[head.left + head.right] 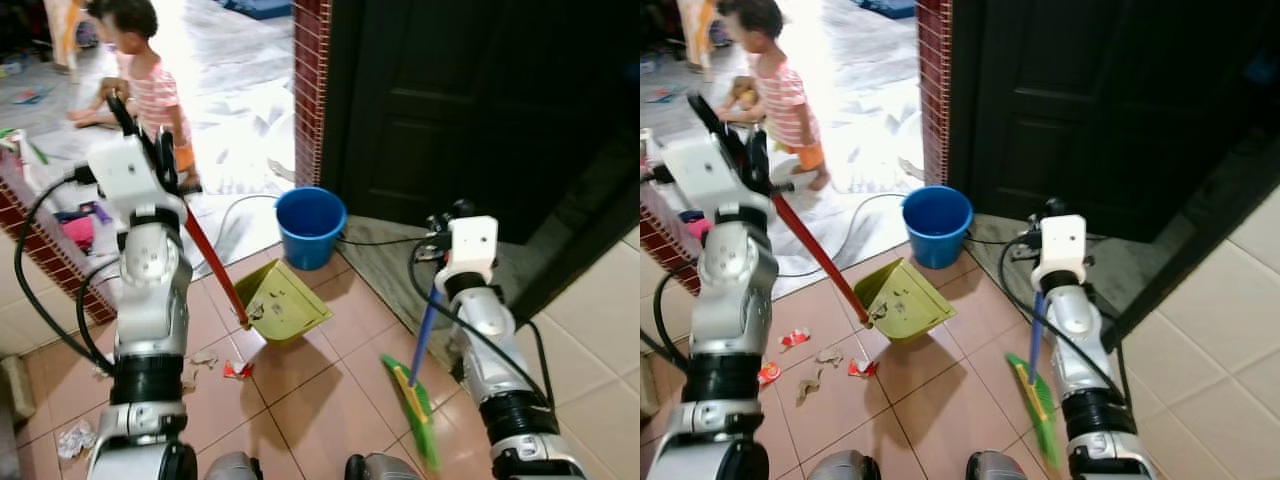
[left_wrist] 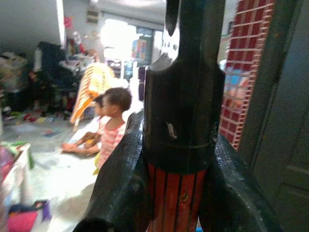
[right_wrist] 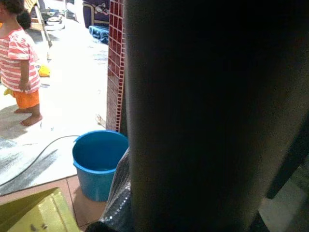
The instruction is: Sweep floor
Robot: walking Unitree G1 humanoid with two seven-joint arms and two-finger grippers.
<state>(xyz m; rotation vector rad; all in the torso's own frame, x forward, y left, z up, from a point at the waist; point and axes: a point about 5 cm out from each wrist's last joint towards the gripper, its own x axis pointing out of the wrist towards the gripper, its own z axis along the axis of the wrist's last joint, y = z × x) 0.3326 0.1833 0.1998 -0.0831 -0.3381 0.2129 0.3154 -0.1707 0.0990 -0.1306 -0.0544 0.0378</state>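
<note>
gripping the broom [image 1: 418, 408] handle, right end effector [image 1: 441, 232] directly above bristles.

- We lose the broom [image 1: 418, 395] handle's top behind the right wrist housing.
- The left arm [image 2: 176, 159] is cropped at the frame bottom.
- The floor scraps [image 1: 820, 365] are too small to identify.

A lived-in home: terracotta floor tiles [image 1: 320, 400] meet a dark wooden door [image 1: 440, 110] and red-tiled pillar [image 1: 310, 90]. At upper left, a child [image 1: 150, 90] stands among what look like scattered toys.
</note>
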